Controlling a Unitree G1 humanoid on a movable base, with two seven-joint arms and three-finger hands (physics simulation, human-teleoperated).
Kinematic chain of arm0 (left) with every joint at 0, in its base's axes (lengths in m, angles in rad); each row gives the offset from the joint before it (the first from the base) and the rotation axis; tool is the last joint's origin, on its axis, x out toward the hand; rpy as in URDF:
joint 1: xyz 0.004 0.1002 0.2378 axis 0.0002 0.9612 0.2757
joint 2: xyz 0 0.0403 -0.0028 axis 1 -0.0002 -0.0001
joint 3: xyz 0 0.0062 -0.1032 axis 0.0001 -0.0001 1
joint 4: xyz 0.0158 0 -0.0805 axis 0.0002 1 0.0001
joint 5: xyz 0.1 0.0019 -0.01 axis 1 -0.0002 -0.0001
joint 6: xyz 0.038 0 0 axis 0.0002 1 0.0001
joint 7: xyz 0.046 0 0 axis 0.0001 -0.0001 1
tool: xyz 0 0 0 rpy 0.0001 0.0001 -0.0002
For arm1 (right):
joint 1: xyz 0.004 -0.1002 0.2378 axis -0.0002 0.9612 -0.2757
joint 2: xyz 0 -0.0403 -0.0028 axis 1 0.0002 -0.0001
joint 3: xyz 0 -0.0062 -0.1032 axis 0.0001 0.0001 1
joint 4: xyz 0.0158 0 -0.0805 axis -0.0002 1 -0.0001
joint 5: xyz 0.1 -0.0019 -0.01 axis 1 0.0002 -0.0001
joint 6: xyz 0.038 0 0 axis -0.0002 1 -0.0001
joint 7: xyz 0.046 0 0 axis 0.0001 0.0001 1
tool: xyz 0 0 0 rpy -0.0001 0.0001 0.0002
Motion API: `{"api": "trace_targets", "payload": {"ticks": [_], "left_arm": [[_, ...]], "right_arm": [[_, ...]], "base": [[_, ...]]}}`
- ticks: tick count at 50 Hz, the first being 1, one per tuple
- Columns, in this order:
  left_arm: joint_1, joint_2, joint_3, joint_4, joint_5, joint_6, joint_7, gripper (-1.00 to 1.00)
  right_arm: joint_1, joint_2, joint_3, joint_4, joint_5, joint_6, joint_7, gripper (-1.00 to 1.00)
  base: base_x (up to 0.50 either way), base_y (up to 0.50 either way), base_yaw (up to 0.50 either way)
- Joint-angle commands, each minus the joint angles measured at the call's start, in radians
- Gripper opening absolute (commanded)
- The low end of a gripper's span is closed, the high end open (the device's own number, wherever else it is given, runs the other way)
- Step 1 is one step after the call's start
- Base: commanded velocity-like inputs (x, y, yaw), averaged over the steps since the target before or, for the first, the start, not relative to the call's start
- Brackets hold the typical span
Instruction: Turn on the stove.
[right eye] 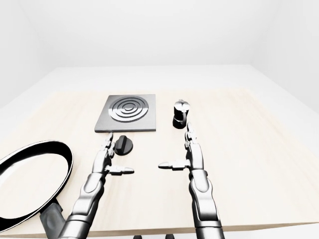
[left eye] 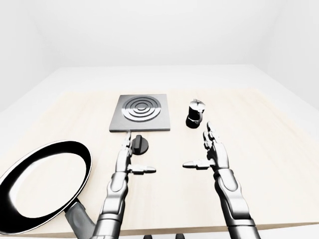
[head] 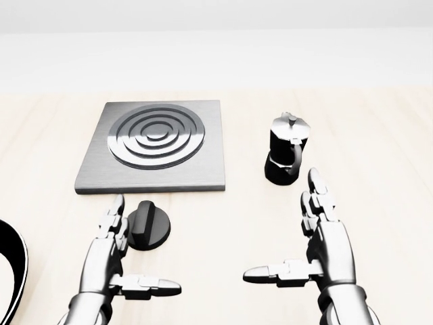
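Stove plate (head: 154,145) flat mid-table (left eye: 259,149), toward far edge; black knob (head: 150,226) just below its near edge. Left hand (head: 111,261) wide open, fingers (head: 115,217) beside knob's left, not gripping. Right hand (head: 323,247) wide open, empty, below moka pot (head: 285,157). Frying pan (left eye: 42,186) at near-left corner.

You see a pale matt wooden table (head: 379,135), a brushed metal stove (head: 152,145) plate, a matt black knob (head: 150,227), a glossy black moka pot (head: 284,156), and shiny metal hands.
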Motion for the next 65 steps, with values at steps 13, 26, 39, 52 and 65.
{"api": "trace_targets", "payload": {"ticks": [13,26,39,52,65], "left_arm": [[0.029,-0.012,-0.023,-0.042,0.017,0.000,-0.008,1.00],[0.069,-0.028,-0.059,-0.088,0.049,0.000,-0.021,1.00],[0.160,-0.068,-0.197,-0.060,0.169,0.000,-0.036,1.00],[0.178,-0.068,-0.210,-0.090,0.179,0.000,-0.039,1.00],[0.191,-0.043,-0.154,-0.269,0.167,0.000,0.029,1.00]], "right_arm": [[-0.005,-0.001,-0.001,0.021,0.001,-0.015,-0.001,1.00],[-0.002,-0.001,-0.001,0.013,0.001,-0.010,0.000,1.00],[0.003,0.000,0.001,-0.029,0.000,0.027,0.000,1.00],[0.003,0.000,0.000,-0.029,0.000,0.026,0.001,1.00],[0.003,0.000,0.000,-0.029,0.000,0.027,0.001,1.00]], "base": [[0.00,0.00,0.00],[0.00,0.00,0.00],[0.00,0.00,0.00],[0.00,0.00,0.00],[0.00,0.00,0.00]]}}
